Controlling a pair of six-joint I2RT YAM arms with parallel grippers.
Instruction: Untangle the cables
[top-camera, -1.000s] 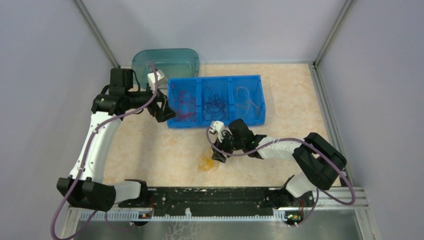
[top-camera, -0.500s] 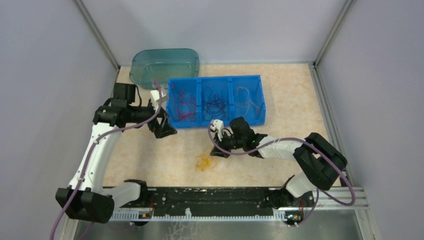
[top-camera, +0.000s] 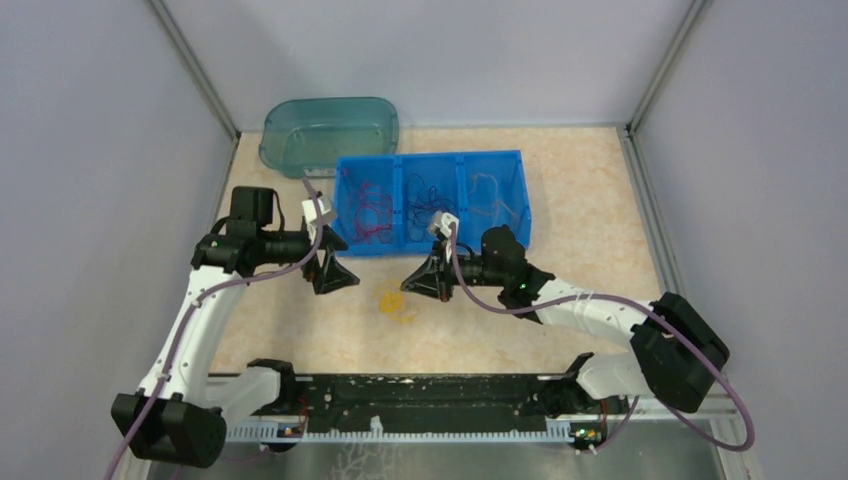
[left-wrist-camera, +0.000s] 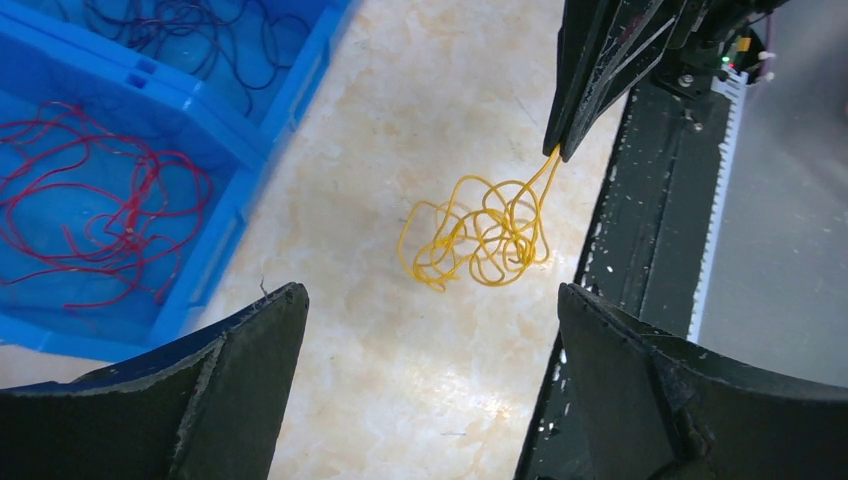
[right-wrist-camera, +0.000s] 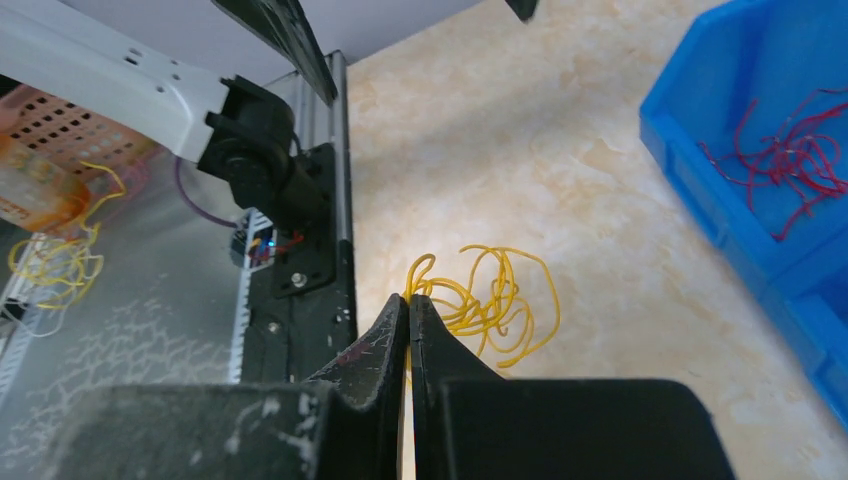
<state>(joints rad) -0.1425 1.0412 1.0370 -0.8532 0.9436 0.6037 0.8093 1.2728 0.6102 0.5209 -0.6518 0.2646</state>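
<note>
The yellow cable clump (top-camera: 397, 305) is hanging above the middle of the tabletop (top-camera: 580, 200), between the blue bin (top-camera: 430, 158) and the near edge. Strands at its edge are pinched in the right gripper (right-wrist-camera: 408, 300), whose fingers are pressed tight together on them. The left gripper (top-camera: 330, 275) is spread wide and empty, just beside the bin's left end. Red cables (top-camera: 365, 212) are seen in the bin's left compartment, dark cables (top-camera: 428, 205) in the middle one.

White shells are being shown on the left arm (top-camera: 195, 315) and the right arm (top-camera: 595, 315), broken by black joint housings, the bulkiest being seen at seven and four o'clock. A mauve cable (top-camera: 600, 297) is being carried along each arm. Black wedge-shaped fingers (left-wrist-camera: 230, 400) are being displayed on the left gripper (left-wrist-camera: 430, 300), and white wrist cameras (top-camera: 320, 212) above.
</note>
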